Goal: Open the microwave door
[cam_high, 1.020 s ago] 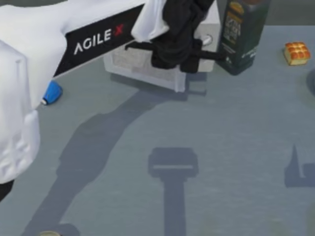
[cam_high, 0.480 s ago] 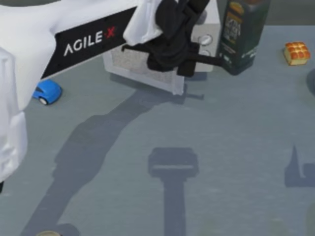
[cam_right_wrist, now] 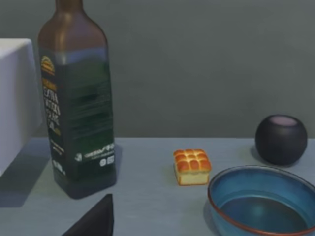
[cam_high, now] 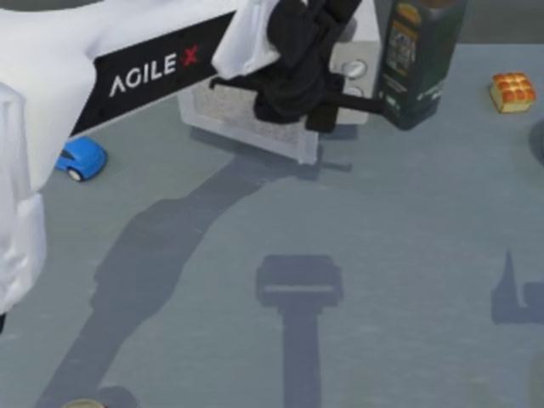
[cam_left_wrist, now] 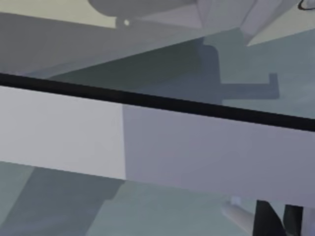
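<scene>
The light-grey microwave (cam_high: 364,34) stands at the table's far edge, its silver knobs (cam_high: 355,68) showing. The microwave door (cam_high: 223,106), a speckled mesh panel, stands partly swung out, its free edge toward the table's middle. My left gripper (cam_high: 316,117) hangs over that free edge. In the left wrist view the door (cam_left_wrist: 197,147) is a wide grey band, and two dark fingers (cam_left_wrist: 268,220) stand close together at the pale handle (cam_left_wrist: 238,214). Of my right arm's gripper only one dark finger (cam_right_wrist: 96,222) shows, parked low near the bottle.
A tall dark bottle (cam_high: 421,59) stands just right of the microwave. A bread bun (cam_high: 512,91) lies farther right, next to a blue bowl (cam_right_wrist: 261,201) and a dark ball (cam_right_wrist: 281,139). A blue toy car (cam_high: 81,159) sits at the left.
Since one second ago my left arm drew back, uncovering the blue car, and the door's free edge swung slightly outward. Nothing moved in the last half second.
</scene>
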